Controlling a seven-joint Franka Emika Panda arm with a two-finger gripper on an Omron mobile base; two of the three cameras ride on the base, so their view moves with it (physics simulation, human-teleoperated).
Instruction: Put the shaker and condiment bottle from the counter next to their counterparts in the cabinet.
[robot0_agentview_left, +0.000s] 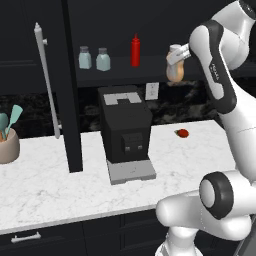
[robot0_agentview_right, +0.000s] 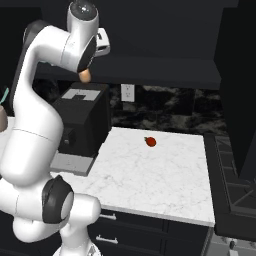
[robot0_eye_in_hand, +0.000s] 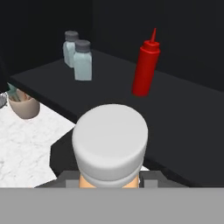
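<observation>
Jaws pinching the condiment bottle (robot0_agentview_left: 175, 69) under its cap, carried level with the cabinet (robot0_agentview_left: 70, 75) shelf, right of the red squeeze bottle (robot0_agentview_left: 135, 51), ready for setting beside it.

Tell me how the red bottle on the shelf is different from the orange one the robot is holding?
The red squeeze bottle is tall and slim; the condiment bottle is squat and pear-shaped. The red squeeze bottle ends in a pointed red nozzle; the condiment bottle has a wide, pale grey-white cap. The red squeeze bottle stands on the cabinet shelf; the condiment bottle is held in the air by the gripper. Both are upright.
</observation>
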